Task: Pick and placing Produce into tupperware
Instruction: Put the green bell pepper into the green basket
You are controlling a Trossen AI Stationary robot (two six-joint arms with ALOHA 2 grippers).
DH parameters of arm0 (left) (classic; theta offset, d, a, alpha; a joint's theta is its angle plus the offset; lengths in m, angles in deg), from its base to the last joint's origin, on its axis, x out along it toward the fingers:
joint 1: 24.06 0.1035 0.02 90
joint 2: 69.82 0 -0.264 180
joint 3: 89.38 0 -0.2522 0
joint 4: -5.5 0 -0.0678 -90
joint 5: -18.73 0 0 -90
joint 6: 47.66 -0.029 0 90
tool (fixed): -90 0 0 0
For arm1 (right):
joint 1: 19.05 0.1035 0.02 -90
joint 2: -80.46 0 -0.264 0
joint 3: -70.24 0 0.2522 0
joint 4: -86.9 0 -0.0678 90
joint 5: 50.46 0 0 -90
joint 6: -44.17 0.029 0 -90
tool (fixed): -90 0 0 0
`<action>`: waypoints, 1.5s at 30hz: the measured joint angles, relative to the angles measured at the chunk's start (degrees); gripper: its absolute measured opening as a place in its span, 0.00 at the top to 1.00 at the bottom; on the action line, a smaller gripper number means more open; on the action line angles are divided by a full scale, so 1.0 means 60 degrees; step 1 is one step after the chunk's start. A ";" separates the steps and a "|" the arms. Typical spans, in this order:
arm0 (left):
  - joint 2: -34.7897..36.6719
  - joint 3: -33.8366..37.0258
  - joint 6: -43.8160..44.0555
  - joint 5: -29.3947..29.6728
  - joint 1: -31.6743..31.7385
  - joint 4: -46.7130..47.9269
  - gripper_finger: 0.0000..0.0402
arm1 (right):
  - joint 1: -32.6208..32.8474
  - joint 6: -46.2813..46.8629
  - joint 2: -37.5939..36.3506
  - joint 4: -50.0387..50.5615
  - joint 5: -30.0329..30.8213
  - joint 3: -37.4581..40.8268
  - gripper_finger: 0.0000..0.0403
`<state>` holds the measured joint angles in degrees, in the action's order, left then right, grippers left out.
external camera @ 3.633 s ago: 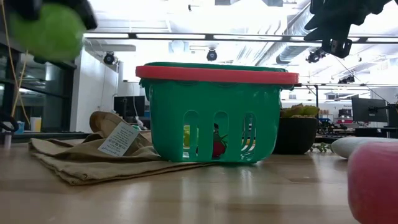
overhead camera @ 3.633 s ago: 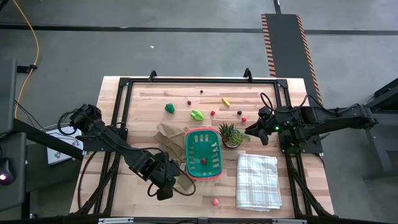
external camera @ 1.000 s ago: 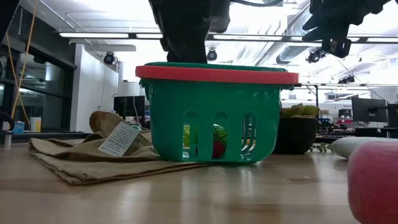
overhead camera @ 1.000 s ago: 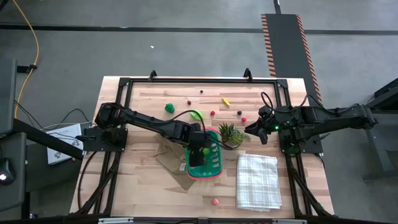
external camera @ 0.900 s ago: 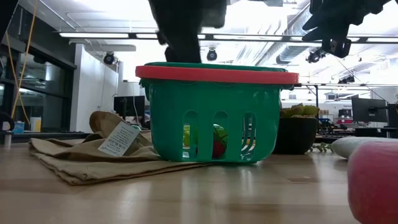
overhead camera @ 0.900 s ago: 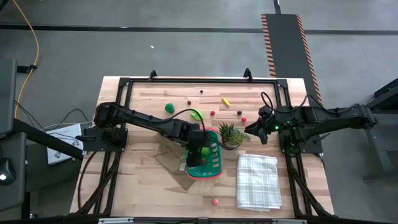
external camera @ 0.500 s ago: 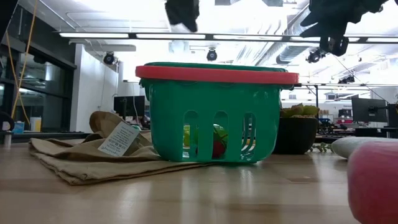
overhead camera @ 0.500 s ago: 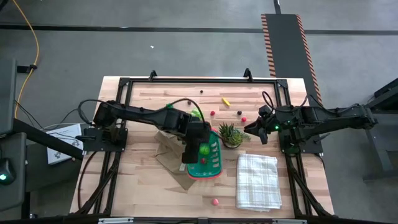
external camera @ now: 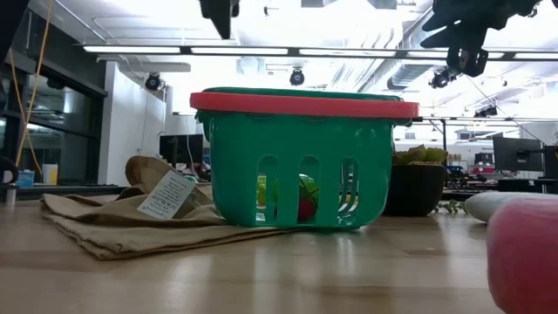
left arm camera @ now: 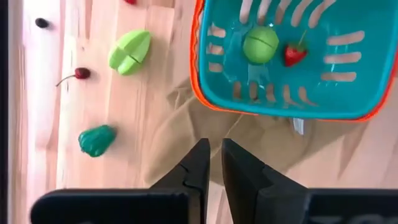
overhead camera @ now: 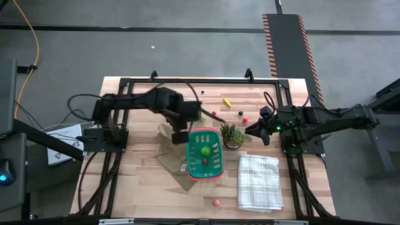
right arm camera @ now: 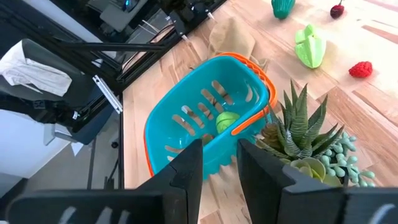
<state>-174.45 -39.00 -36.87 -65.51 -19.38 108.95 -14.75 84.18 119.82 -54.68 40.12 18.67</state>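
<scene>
- My left tool [left arm camera: 211, 163] hangs over the crumpled brown paper bag [overhead camera: 167, 139], just beside the teal slotted plastic basket with the orange rim [overhead camera: 218, 170], its fingers nearly together and holding nothing.
- The basket sits mid-bench and holds a round green toy fruit [overhead camera: 204, 150] and a small red strawberry [overhead camera: 204, 162].
- The nearest loose piece, a light-green leafy toy vegetable [left arm camera: 130, 52], lies toward the bench's far edge from my left tool, my nearer arm.
- My right tool [overhead camera: 252, 132] waits beyond the spiky green potted plant [overhead camera: 232, 135], part-open and empty.
</scene>
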 joint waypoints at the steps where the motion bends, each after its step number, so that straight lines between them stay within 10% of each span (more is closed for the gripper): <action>1: 0.0225 0.0140 -0.0006 -0.0018 0.0088 -0.0021 0.93 | -0.0003 0.0000 -0.0003 -0.0003 0.0000 0.0000 0.78; 8: 0.2846 0.1746 0.0517 0.0769 0.0872 -0.1166 0.94 | -0.0028 0.0003 -0.0087 -0.0039 0.0111 0.0000 0.78; 16: 0.6555 0.6883 0.1645 0.1292 0.1551 -0.5350 0.94 | -0.0397 0.0201 -0.0056 -0.0086 0.0687 0.0000 0.78; 23: 0.7452 0.9812 0.4947 0.1628 0.2635 -0.6481 0.94 | -0.0677 0.1003 -0.0055 -0.0627 0.1214 0.0000 0.78; 45: 0.6916 1.0557 1.0069 0.1177 0.5554 -0.8140 0.94 | -0.2155 0.1220 -0.0005 -0.2462 0.2149 -0.0146 0.78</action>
<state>-132.95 24.34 23.54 -58.45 13.94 60.11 -27.68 91.50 119.78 -69.45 53.01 17.80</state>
